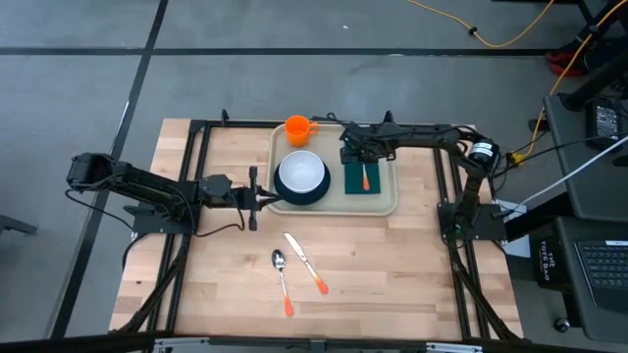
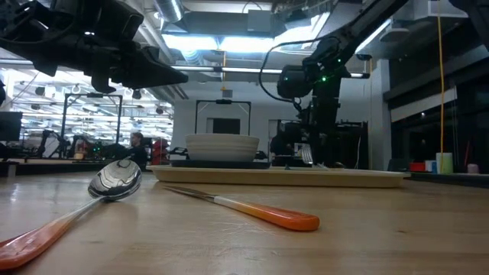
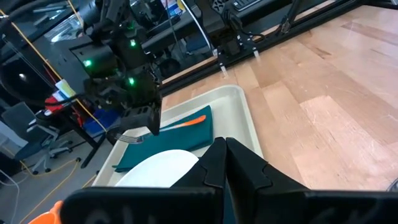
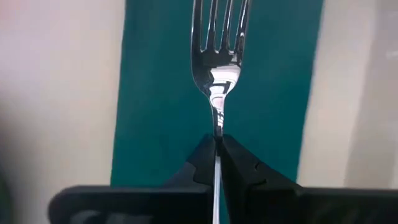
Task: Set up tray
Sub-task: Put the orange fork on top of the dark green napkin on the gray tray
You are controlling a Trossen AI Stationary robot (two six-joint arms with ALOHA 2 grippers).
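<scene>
The beige tray [image 1: 388,201] lies at the table's far middle. On it sit an orange cup [image 1: 297,127], a white bowl [image 1: 300,172] on a dark plate, and a green napkin [image 1: 377,181]. My right gripper [image 1: 353,155] hangs over the napkin's far end, shut on an orange-handled fork [image 3: 186,123]. The fork's tines [image 4: 219,25] point past the fingers over the napkin [image 4: 155,93]. My left gripper [image 1: 263,196] is shut and hovers level at the tray's left rim beside the plate, touching nothing. My right gripper pinches the fork's metal neck [image 4: 217,121] just behind the tines, between its two fingertips. The fingers come steeply from above, and the shaft runs on back between them. The orange handle [image 3: 194,120] slants down to the napkin; whether it rests there I cannot tell.
An orange-handled spoon [image 1: 283,279] and a knife [image 1: 306,263] lie on the bare wood nearer the front edge, between the two arms. A black frame borders the table on the left, right and far sides.
</scene>
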